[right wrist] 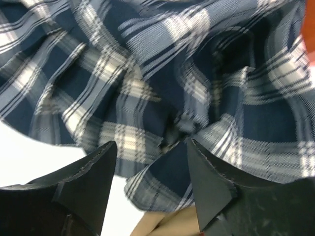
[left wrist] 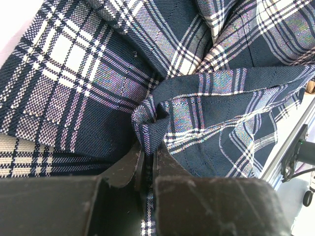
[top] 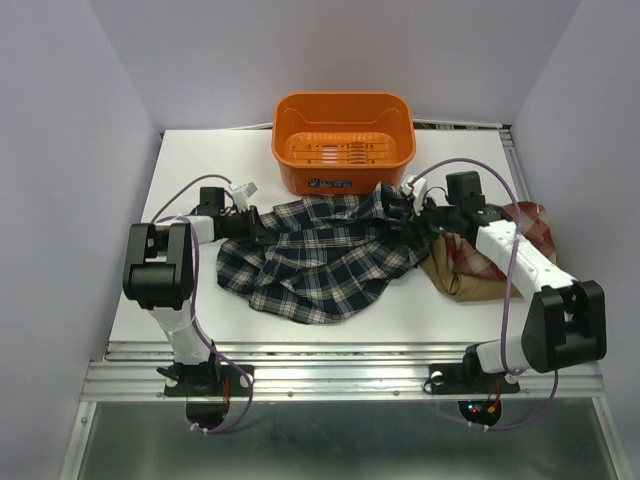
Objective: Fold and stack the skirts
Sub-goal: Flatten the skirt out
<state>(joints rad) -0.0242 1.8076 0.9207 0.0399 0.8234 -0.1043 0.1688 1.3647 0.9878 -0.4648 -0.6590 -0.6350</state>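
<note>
From my bases at the near edge of the table (top: 200, 160), both arms reached out over the cloth. My left gripper (left wrist: 146, 157) was clenched on a bunched fold of the navy plaid skirt (top: 320, 260) at its left side, the dark fingers (left wrist: 125, 164) pressed together with the cloth rising up between them. That skirt lay spread and rumpled across the middle of the table, between my two arms. My right gripper (right wrist: 150, 142) stood at the skirt's right edge with its jaws apart, a gathered knot of the plaid just at the tip of one finger; I could not tell whether either pad was touching it. Beneath and beside my right forearm lay the tan skirt (top: 470, 285) in a heap, with the red-and-white plaid skirt (top: 530, 225) crumpled on it and partly hidden by the arm. Farthest off, touching the plaid skirt's far edge, sat the orange basket (top: 345, 178).
</note>
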